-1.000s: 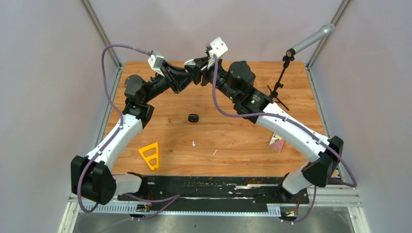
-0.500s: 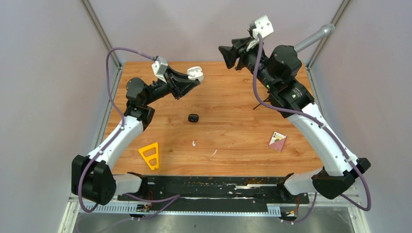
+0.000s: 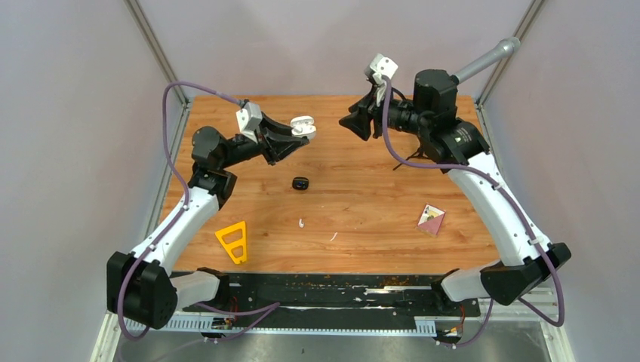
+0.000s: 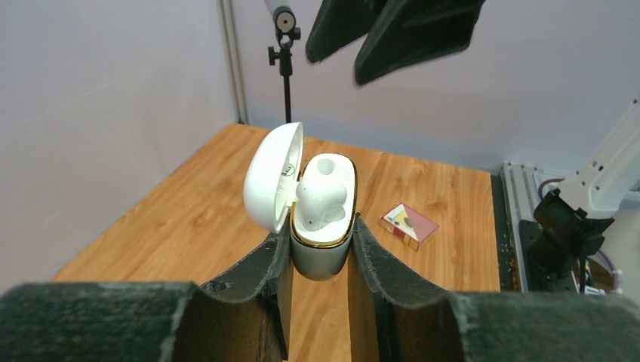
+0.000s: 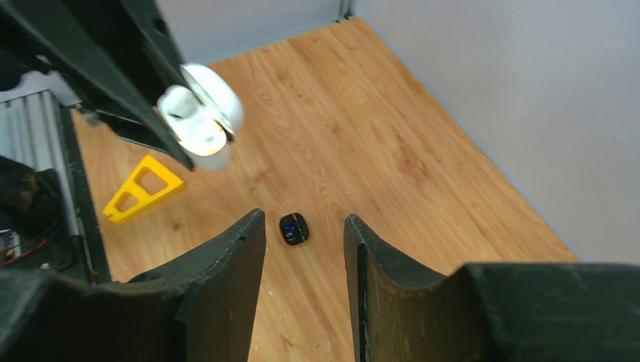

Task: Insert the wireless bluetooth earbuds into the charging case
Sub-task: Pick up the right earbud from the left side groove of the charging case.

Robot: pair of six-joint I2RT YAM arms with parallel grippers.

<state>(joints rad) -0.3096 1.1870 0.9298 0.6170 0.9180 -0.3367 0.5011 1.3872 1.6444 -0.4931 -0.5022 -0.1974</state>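
My left gripper [image 3: 296, 136] is shut on a white charging case [image 3: 303, 125] and holds it in the air over the back of the table. In the left wrist view the case [image 4: 323, 249] has its lid open, and one white earbud [image 4: 320, 199] sits in it beside an empty socket. My right gripper [image 3: 354, 121] is open and empty, in the air to the right of the case. A shut black case [image 3: 300, 183] lies mid-table and shows between the right fingers [image 5: 293, 228]. A tiny white earbud [image 3: 301, 223] lies nearer the front. No black earbuds show.
A thin white sliver [image 3: 333, 236] lies right of the small earbud. A yellow triangular frame [image 3: 233, 241] sits front left. A small red and white box [image 3: 431, 219] sits at the right. A black microphone stand [image 3: 432, 134] stands at the back right. Grey walls close three sides.
The two grippers were together at the back centre. The right one has drawn away to the right and now stands open. The left one still holds the open white case, a little lower.
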